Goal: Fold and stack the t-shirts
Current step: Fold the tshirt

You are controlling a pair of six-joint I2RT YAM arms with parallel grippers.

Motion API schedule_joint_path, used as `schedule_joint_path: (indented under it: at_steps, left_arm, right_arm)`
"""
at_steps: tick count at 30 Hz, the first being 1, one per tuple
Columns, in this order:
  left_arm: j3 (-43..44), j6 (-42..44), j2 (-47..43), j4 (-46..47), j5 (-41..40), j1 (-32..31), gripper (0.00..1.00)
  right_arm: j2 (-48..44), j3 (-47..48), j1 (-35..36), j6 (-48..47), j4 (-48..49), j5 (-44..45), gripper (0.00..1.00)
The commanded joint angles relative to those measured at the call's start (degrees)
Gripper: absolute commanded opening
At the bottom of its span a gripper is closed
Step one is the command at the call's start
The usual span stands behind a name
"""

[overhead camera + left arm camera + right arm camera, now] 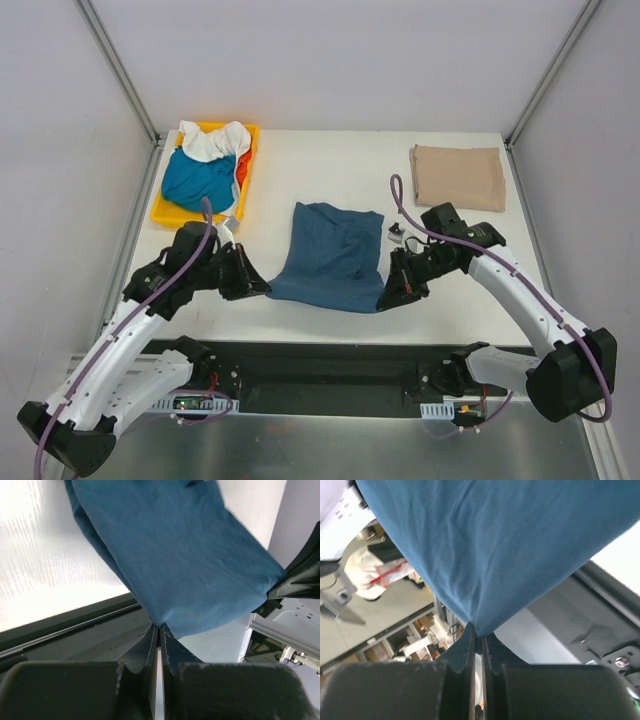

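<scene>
left gripper: pinching navy t-shirt near-left corner | right gripper: pinching near-right corner

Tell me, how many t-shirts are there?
5. Dark blue shirt mid-table, held by the left gripper and right gripper; folded beige shirt at the far right; teal shirt, white shirt and orange-red shirt piled in the yellow tray. The pile may hide more.

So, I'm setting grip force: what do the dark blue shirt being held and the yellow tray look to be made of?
Dark blue shirt: soft knit fabric, likely cotton, with a matte finish. It drapes and creases, and the wrist views show a fine textile grain. Yellow tray: apparently rigid plastic, smooth, with a crisp raised rim.
</scene>
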Motion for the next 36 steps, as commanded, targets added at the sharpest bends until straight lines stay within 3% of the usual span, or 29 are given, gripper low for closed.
schedule_joint_path:
  at_steps: [1,9,19,24,36]
  left_arm:
    - [6.47,1.06,-0.75,-9.03,-2.5,-0.39,0.0]
    - [15.36,5.72,2.94,-9.47,-8.73,-0.39,0.0]
    - [15.81,5.72,8.48,-4.21,-19.01,-0.39,0.0]
    - [14.06,5.37,12.08,4.39,-26.05,-0.22,0.0]
    - [21.78,7.83,31.68,15.39,-24.03,4.0,0.0]
  right_arm:
    - [-2.09,5.89,0.21,-3.44,-8.93,-7.67,0.01]
    - [1.85,11.18,-1.46,-8.62,-12.37,-9.25,0.01]
    - [10.82,14.69,-6.91,-11.87,-10.96,-15.32,0.01]
    - [15.12,18.9,-8.49,-11.88,-9.82,-6.36,0.01]
    - [24.36,25.67,-11.04,-5.81,2.39,8.23,0.01]
